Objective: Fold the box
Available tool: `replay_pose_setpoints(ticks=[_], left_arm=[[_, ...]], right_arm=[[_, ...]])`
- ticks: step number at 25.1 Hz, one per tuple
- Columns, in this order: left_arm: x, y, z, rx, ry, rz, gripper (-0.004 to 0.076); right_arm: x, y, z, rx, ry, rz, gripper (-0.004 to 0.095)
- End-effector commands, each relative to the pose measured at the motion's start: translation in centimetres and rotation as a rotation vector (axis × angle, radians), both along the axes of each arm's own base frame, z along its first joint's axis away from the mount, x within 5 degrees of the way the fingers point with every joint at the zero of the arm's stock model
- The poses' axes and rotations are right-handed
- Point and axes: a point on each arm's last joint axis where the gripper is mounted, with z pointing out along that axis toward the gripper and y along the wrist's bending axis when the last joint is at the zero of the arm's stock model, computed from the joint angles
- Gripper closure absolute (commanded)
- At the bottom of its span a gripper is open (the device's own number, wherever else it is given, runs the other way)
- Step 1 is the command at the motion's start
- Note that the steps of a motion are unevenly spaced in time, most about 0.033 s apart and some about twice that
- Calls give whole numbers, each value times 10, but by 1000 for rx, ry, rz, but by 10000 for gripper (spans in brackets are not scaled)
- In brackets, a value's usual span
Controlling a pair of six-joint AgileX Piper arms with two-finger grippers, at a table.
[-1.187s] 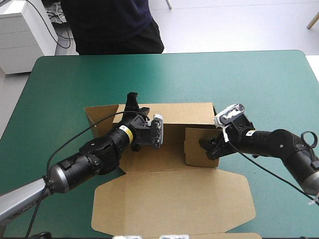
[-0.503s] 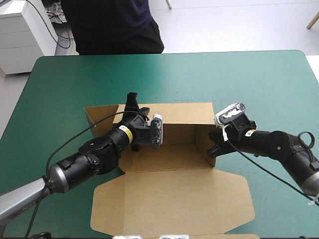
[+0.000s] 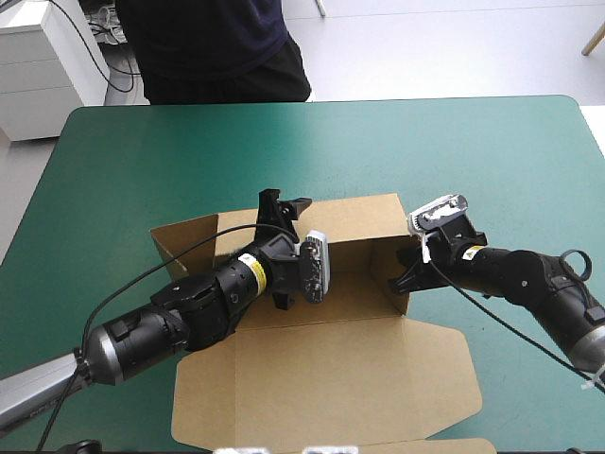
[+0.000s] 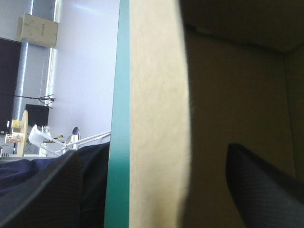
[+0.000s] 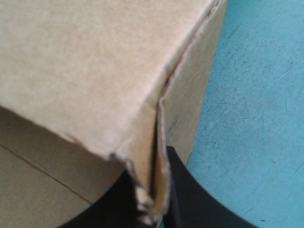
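The left arm (image 3: 189, 317) is a chain of black, ribbed cylinders, with 1 yellow label band (image 3: 251, 270) near the wrist and a silver-grey tube (image 3: 38, 386) at its base. The right arm (image 3: 525, 279) is black too, with rounded joints and a small yellow mark (image 3: 470, 252). The left arm's 2 fingers (image 4: 42, 192) are black with a fine woven grain.

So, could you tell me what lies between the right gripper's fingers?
A doubled wall edge of the box, pinched by the right gripper; the right wrist view shows it.
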Motion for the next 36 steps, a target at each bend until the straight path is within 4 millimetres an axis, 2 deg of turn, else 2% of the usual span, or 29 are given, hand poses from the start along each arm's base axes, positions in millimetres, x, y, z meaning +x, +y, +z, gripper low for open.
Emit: replay_pose_setpoints(ticks=[1,8,10,11,12,13,14,15,16,17,19,21,24,29,33,36], left_arm=[[-22,-7,34,-79,-32,-34,109],[-69,-20,51,-13,37,-26,109],[-90,-23,61,20,100,-48,118],[-103,-23,69,42,155,-57,157],[-108,-22,74,47,190,-60,199],[-114,-20,85,54,277,-81,338],[-116,-18,90,54,314,-92,430],[-118,-13,103,50,381,-106,627],[-118,-11,108,49,397,-114,699],[-117,-6,121,27,426,-119,716],[-111,-1,132,-6,432,-91,709],[-95,12,143,-34,438,2,709],[-64,35,148,-88,451,186,709],[-31,71,152,-216,470,437,711],[-18,105,159,-344,482,615,713],[-18,129,162,-438,480,696,713]], right_arm=[[-1,3,12,31,-33,2,927],[-1,2,12,28,-31,-6,928],[-1,2,11,22,-33,-6,928],[-1,2,11,18,-34,-5,928],[-1,2,11,18,-32,-4,928],[-1,2,11,18,-32,-4,928],[-1,2,11,18,-31,-3,928],[-1,2,11,18,-31,-3,928],[-1,2,11,18,-31,-3,927],[-1,2,11,18,-31,-3,928],[-1,2,11,19,-29,-6,928],[-1,2,11,18,-26,-8,928],[-1,1,10,14,-24,-12,927],[-1,1,10,12,-24,-12,928],[-1,1,10,9,-25,-12,928],[-1,0,10,-1,-27,-11,927]])
